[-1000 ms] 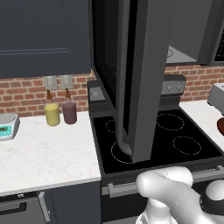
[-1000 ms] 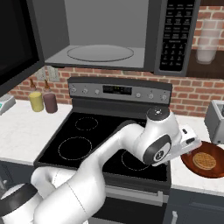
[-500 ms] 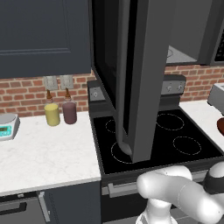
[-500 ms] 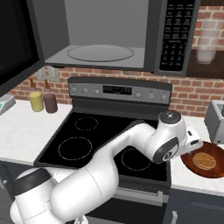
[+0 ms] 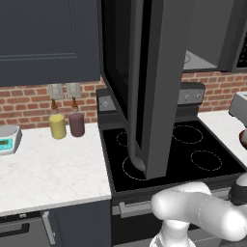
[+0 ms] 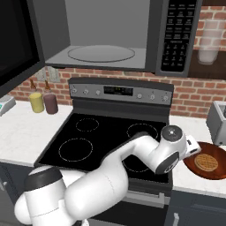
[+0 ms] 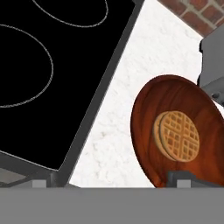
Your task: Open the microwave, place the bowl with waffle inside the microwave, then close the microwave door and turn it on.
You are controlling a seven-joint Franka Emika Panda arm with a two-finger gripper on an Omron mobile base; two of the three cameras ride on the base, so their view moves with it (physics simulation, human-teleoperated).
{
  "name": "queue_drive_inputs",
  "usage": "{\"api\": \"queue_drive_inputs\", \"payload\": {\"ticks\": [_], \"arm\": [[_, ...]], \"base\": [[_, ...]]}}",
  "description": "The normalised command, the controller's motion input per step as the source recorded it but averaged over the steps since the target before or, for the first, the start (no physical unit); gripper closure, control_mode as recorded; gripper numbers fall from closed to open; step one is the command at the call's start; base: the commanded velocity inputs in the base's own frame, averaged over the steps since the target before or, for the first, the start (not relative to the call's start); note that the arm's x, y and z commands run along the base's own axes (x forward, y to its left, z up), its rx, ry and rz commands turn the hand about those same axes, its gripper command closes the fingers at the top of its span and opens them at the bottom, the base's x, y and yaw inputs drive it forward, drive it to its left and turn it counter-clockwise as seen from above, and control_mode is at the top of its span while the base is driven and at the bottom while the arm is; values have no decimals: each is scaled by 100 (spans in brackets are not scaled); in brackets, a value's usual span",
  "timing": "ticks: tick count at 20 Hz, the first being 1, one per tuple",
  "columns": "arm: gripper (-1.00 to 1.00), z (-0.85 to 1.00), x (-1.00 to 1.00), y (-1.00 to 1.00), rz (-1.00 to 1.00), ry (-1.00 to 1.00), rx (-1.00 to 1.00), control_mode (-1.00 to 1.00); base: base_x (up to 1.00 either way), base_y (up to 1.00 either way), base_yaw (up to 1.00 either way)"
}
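The claw hangs with its jaws wide apart and empty, above the near rim of the bowl, whose waffle lies flat. The bowl sits on the white counter just right of the stove, and the arm reaches low across the stove's front toward it. Above, the microwave stands with its door swung open.

Kitchen setting. Red brick wall behind a black-topped stove; white marble counter on both sides; dark blue cabinets above. Yellow bottle and purple bottle far left of the end effector.
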Motion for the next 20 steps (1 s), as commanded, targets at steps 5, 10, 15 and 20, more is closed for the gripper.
{"api": "queue_drive_inputs", "payload": {"ticks": [5, 10, 15, 20], "arm": [[-100, -30, 5, -21, 0, -1, 0, -100], [-100, -16, 8, -21, 0, 0, 0, -100], [-100, -12, 1, -14, 0, 0, 0, -100], [-100, -4, 3, -3, 0, 1, 0, -100]], "base": [[0, 0, 0], [0, 0, 0], [0, 0, 0], [0, 0, 0]]}}
